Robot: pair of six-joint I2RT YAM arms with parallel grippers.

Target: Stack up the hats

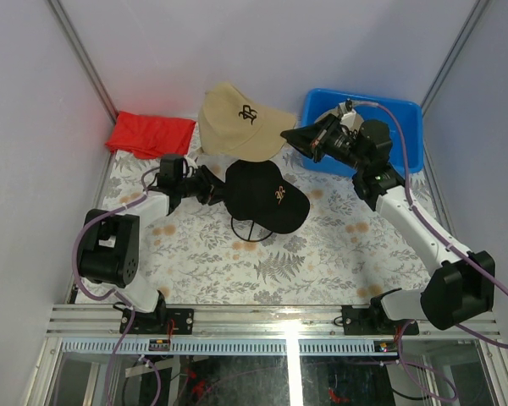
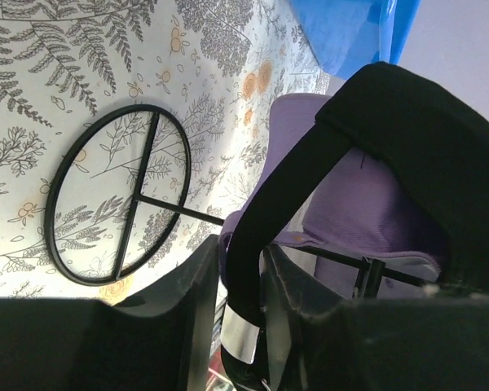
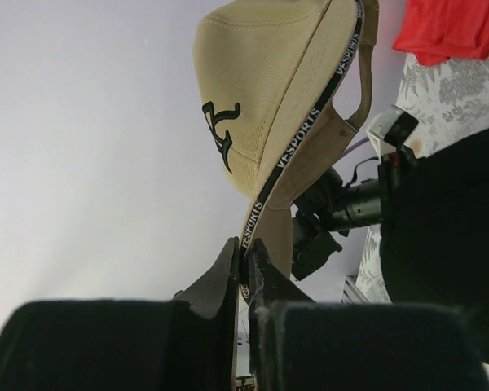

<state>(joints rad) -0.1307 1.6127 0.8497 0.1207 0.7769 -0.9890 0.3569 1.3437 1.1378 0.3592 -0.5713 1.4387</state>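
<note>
Covering the table (image 1: 322, 254) is a white cloth printed with grey ferns, leaves and small orange blossoms. Pale, plain walls (image 1: 237, 42) close it in on three sides, with slim metal posts in the back corners. A ribbed aluminium rail (image 1: 271, 317) runs along the near edge, where both arms are bolted down. A folded red cloth (image 1: 151, 134) lies flat in the back left corner, and a blue bin (image 1: 411, 135) sits in the back right one.

The left gripper (image 1: 213, 191) is pinched narrow on the rear rim of the black cap (image 1: 267, 193) near the middle of the table. This cap sits on top of the lavender cap (image 2: 342, 212), and the left wrist view shows purple fabric under the black band. Both caps are carried by a black wire stand (image 2: 138, 195) whose ring base rests on the cloth.

The right gripper (image 1: 289, 135) reaches out from over the bin, its fingers closed tight on the lettered inner band of a tan cap (image 1: 233, 118). That cap is at the back of the table, between the red cloth and the bin and just behind the black cap. Its logo is in view.
</note>
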